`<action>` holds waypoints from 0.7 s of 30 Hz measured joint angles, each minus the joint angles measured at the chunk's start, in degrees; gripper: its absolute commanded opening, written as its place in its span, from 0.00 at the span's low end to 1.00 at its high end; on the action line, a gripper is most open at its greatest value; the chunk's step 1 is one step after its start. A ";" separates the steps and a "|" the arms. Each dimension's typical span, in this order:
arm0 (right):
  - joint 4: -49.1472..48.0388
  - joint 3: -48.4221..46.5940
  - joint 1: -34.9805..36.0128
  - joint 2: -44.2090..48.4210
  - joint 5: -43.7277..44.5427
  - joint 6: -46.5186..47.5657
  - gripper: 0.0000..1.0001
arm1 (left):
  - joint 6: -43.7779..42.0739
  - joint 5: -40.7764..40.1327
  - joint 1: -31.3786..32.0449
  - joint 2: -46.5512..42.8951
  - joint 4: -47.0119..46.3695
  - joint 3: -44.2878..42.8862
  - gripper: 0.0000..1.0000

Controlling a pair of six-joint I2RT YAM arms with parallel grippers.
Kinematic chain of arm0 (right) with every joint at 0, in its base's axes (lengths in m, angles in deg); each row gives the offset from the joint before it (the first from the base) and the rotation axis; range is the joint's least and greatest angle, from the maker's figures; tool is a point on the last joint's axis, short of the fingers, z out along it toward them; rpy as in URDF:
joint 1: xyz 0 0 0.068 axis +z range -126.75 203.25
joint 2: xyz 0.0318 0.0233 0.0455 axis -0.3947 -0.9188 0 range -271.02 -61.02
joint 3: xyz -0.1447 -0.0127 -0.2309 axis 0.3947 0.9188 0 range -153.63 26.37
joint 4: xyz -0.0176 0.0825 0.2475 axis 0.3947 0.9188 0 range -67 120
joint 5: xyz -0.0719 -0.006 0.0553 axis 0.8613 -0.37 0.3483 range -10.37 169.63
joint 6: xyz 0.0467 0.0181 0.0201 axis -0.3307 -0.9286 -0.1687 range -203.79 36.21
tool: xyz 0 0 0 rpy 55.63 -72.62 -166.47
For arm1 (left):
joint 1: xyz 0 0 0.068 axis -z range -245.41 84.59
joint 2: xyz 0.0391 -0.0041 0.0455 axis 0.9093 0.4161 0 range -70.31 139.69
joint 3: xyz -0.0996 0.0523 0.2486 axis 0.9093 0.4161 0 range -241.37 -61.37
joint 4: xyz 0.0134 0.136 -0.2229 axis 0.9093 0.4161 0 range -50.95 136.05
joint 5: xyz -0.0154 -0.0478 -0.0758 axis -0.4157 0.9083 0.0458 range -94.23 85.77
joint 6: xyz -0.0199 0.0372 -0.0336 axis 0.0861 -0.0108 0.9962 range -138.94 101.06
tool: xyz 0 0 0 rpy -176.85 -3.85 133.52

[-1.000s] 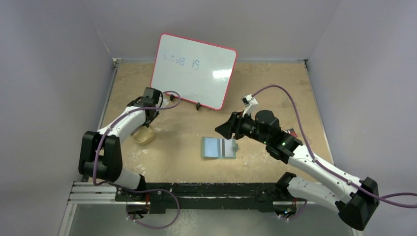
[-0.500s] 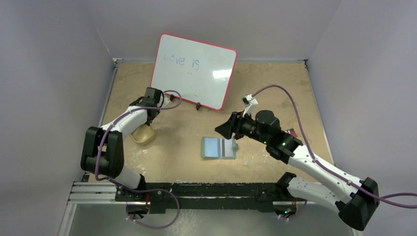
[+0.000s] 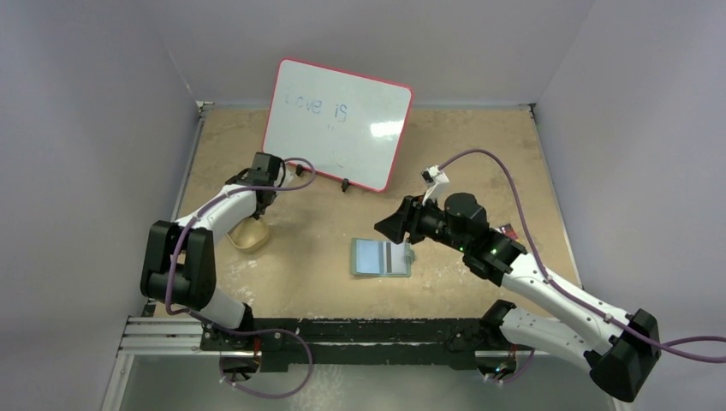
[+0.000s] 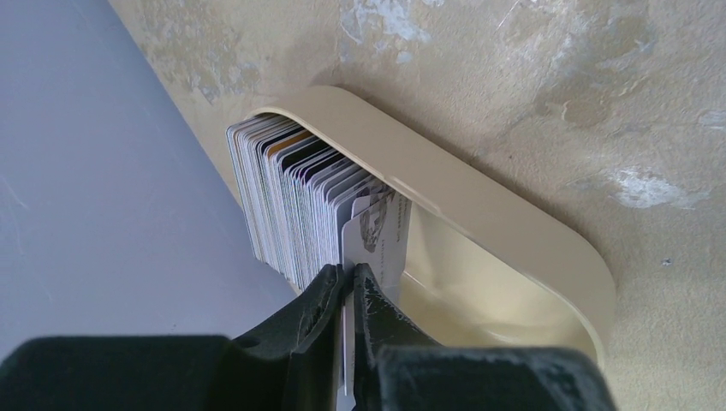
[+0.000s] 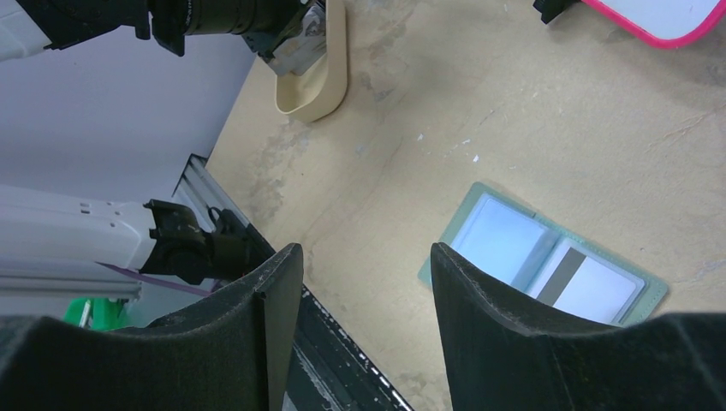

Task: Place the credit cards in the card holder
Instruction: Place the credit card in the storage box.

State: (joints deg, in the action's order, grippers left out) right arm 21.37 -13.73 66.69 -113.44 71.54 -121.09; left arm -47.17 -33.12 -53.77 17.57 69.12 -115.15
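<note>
1. On the card [image 4: 377,231] just ahead of the left gripper [image 4: 347,278]: small dark print, too blurred to read.
2. On the whiteboard [image 3: 338,128], beyond that gripper and to its right: faint handwriting, "Love is".

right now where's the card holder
Top view, slightly right of centre: the card holder lies open, flat, just on the near side of the right gripper.
</note>
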 measured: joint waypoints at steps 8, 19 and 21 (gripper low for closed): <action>0.00 0.00 0.00 0.00 0.00 0.00 0.59 | 0.02 -1.66 0.00 0.00 0.87 -0.13 0.10; 0.00 0.20 0.00 0.48 0.00 0.00 0.60 | 0.13 -3.32 0.00 0.22 1.40 -0.55 0.14; 0.00 0.20 0.00 0.48 0.02 0.00 0.60 | 0.13 -3.34 0.00 0.31 1.49 -0.55 0.14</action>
State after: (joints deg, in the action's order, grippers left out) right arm 21.37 -13.53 66.69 -112.96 71.56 -121.09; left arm -47.04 -36.46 -53.77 17.88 70.60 -115.69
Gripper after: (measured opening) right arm 0.595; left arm 0.138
